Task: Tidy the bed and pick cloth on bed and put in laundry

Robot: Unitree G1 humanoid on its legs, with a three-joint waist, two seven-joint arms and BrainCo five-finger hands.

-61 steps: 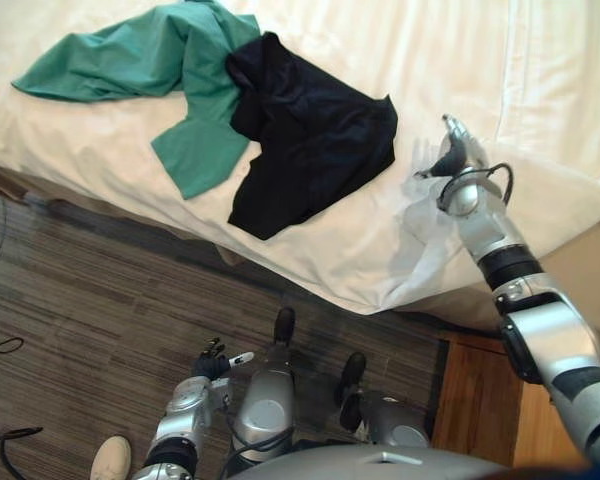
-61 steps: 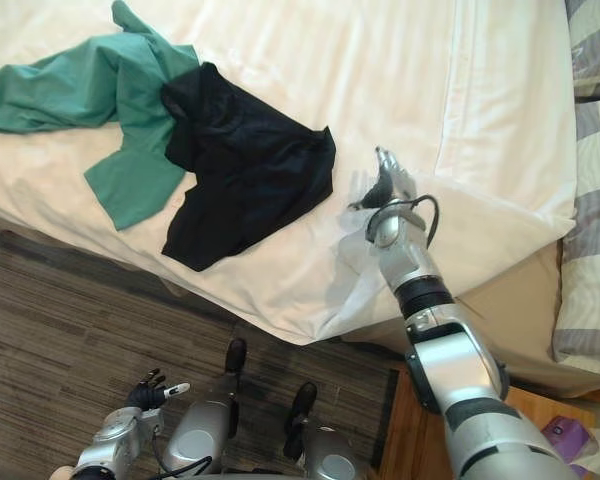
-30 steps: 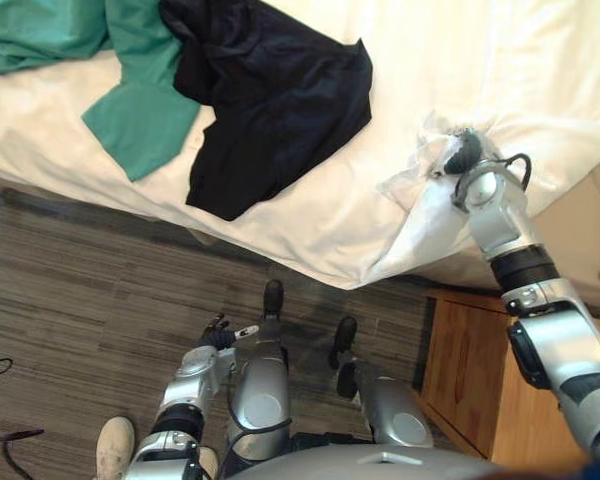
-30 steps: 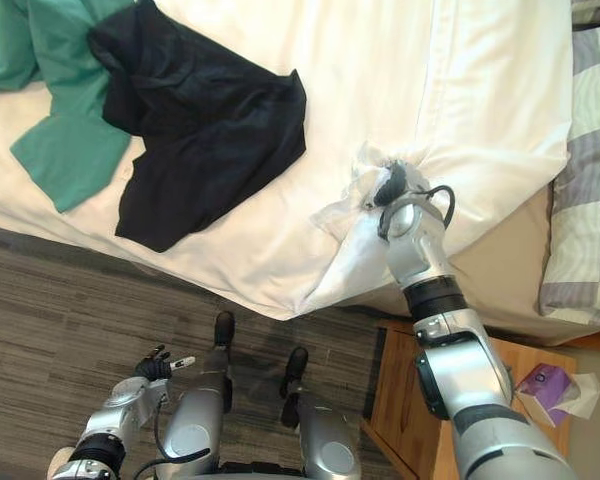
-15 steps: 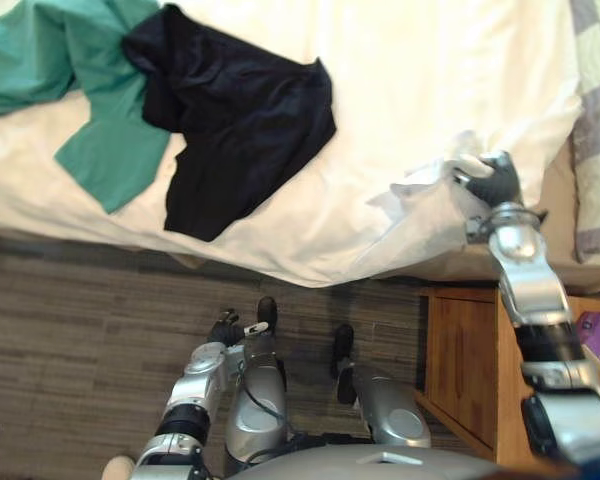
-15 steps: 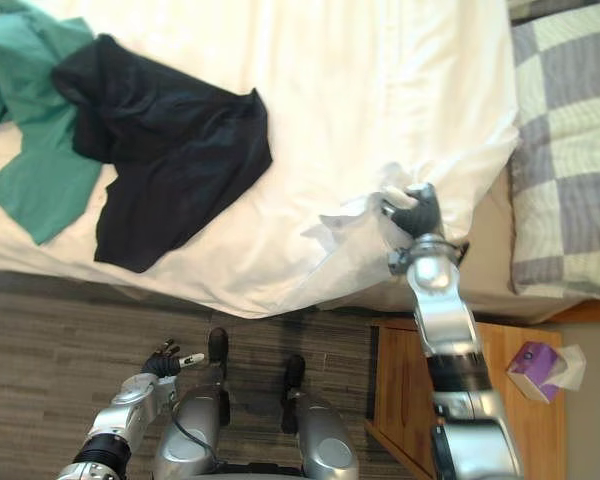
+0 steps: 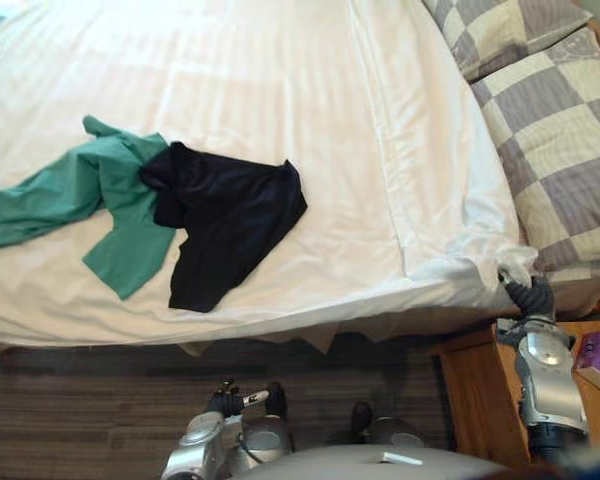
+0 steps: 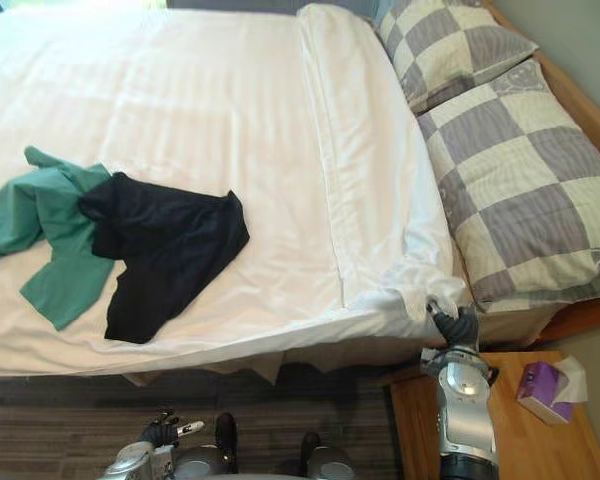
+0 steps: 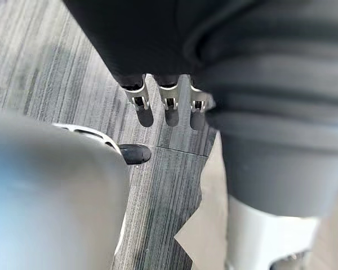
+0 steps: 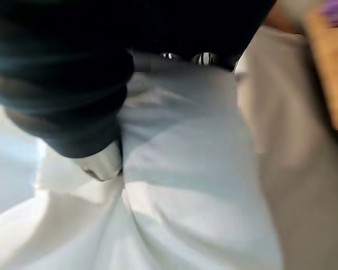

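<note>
A green garment and a black garment lie overlapping on the left half of the white duvet. My right hand is at the bed's near right corner, fingers curled on the duvet's bunched corner just below the pillows. In the right wrist view the white cloth gathers right against that hand. The left hand hangs low over the floor, far from the bed, with its fingers straight and empty.
Two grey-and-cream checked pillows lie at the bed's right end. A wooden nightstand with a purple tissue box stands beside my right arm. Grey plank floor runs along the bed's near edge.
The view has swung up and right over the bed. My right hand has drawn the duvet corner toward the pillows, and the duvet now lies flatter. The garments have not moved.
</note>
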